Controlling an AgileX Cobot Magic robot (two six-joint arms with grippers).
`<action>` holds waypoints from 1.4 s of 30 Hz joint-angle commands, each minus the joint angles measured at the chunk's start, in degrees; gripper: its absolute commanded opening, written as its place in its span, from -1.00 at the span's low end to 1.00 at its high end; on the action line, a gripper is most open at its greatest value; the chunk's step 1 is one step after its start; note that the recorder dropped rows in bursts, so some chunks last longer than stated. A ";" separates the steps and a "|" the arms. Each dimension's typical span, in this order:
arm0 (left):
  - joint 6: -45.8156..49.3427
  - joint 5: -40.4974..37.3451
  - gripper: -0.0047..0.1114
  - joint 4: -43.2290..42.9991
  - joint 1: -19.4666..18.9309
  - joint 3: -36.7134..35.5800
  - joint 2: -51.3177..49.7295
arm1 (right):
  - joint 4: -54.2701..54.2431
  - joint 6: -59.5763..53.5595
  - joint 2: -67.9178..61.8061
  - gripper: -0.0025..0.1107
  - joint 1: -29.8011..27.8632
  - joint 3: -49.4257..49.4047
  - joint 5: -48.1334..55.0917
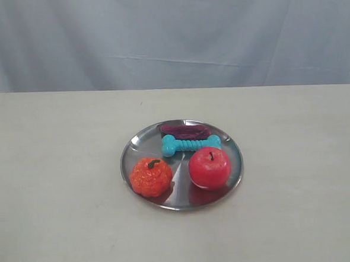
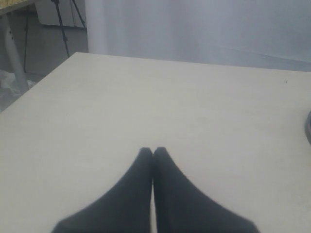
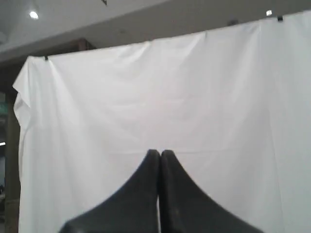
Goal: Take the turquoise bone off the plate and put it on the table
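The turquoise bone (image 1: 190, 144) lies flat on the silver plate (image 1: 134, 146), in the plate's far half, on the cream table (image 1: 59, 174). Neither arm shows in the exterior view. My left gripper (image 2: 152, 151) is shut with nothing in it, low over bare table; only a sliver of the plate's rim (image 2: 308, 127) shows in its view. My right gripper (image 3: 160, 154) is also shut and empty, facing the white curtain (image 3: 146, 97); no table or bone shows there.
On the plate, a dark purple flat piece (image 1: 185, 130) lies just behind the bone, an orange pumpkin-like toy (image 1: 151, 177) at front left, a red apple (image 1: 209, 167) at front right. A grey-white curtain (image 1: 169, 36) hangs behind the table.
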State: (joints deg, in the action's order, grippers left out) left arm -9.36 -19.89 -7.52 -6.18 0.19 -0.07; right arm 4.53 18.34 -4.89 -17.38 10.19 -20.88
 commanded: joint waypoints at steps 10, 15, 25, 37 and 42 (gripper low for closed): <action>-0.03 0.17 -0.92 -0.02 0.39 -0.19 0.07 | 10.17 -1.99 -53.64 -0.96 14.74 39.08 54.13; -0.03 0.17 -0.92 -0.02 0.39 -0.19 0.07 | -0.94 -19.14 -69.45 -0.96 19.77 52.65 66.72; -0.03 0.17 -0.92 -0.02 0.39 -0.19 0.07 | -7.42 -28.73 -89.33 -0.96 19.77 65.74 68.23; -0.03 0.17 -0.92 -0.02 0.39 -0.19 0.07 | -6.78 -36.17 -105.59 -0.35 19.77 77.60 64.87; -0.03 0.17 -0.92 -0.02 0.39 -0.19 0.07 | -6.78 -38.41 -110.06 -0.05 19.77 83.12 65.34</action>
State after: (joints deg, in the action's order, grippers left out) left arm -9.36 -19.89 -7.52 -6.18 0.19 -0.07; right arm -2.73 -18.19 -113.13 2.39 90.86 44.44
